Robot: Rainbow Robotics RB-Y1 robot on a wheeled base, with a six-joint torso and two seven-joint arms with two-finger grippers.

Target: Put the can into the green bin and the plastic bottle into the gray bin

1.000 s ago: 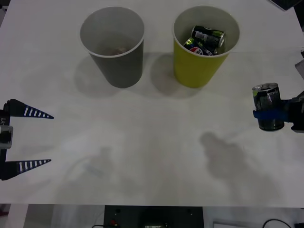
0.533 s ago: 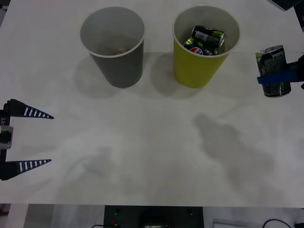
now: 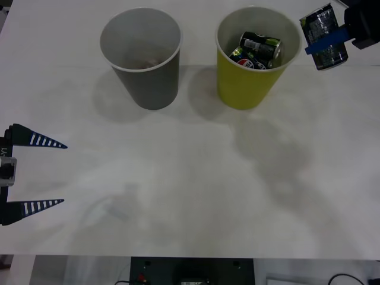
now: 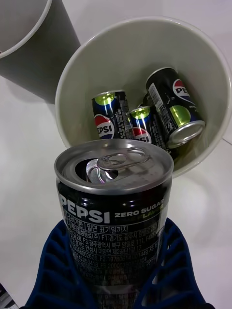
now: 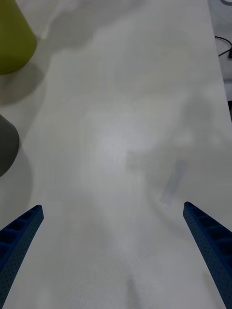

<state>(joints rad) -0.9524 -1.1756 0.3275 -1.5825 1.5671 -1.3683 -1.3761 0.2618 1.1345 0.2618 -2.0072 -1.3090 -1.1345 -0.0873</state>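
The right claw (image 3: 328,40) is clamped on the small black, silver-topped drink can (image 3: 323,37), held aloft just beside the tall yellow-green bin (image 3: 257,83), so the drop is still to come. The dark-gray bin (image 3: 142,65) stands beyond it; I see no plastic bottle, and the left claw (image 3: 35,174) waits with fingers apart over the white desk (image 3: 190,178).

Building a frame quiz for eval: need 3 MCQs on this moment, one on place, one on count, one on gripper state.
1. Where is the held can?
A. Inside the gray bin
B. In the air, beside the green bin's rim
C. Lying on the table

2. How many cans already lie in the green bin?
A. None
B. Three
C. Six

3. How is the left gripper?
A. Open, holding nothing
B. Shut on a bottle
C. Shut on a can

Key: 1 B, the right gripper holds the can aloft on the far side of that rim from the gray bin. 2 B, the right wrist view shows three. 3 A, its fingers stand apart over the bare table.
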